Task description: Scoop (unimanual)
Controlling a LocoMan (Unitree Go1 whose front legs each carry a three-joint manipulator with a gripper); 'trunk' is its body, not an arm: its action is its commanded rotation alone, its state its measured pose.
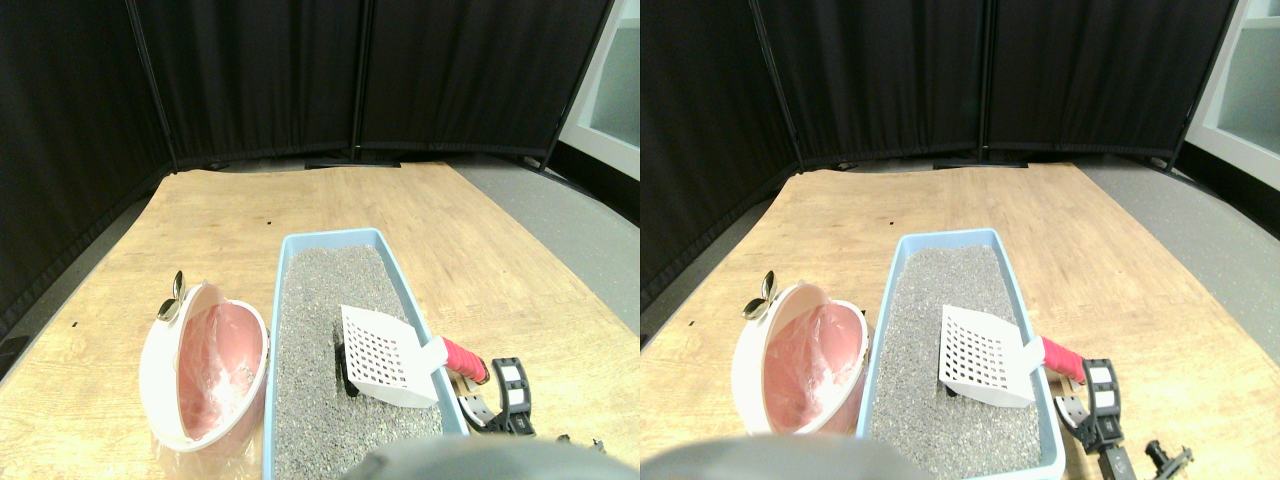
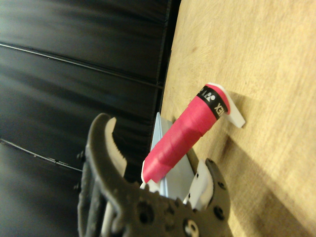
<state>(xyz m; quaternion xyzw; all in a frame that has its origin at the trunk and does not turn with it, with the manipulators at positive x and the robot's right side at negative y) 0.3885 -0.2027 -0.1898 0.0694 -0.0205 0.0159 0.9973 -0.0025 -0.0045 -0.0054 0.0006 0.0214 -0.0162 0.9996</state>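
A white slotted scoop lies tilted over the grey litter in the blue litter box. Its pink-wrapped handle rests across the box's right rim. A dark lump shows in the litter just under the scoop's left edge. My right gripper sits low on the wooden floor at the handle's outer end. In the wrist view the gripper is open, with the pink handle lying between the spread jaws and not clamped.
A white bin with a pink liner lies tipped just left of the litter box. Wooden flooring spreads around both. Black curtains close the back, and a white shelf stands far right.
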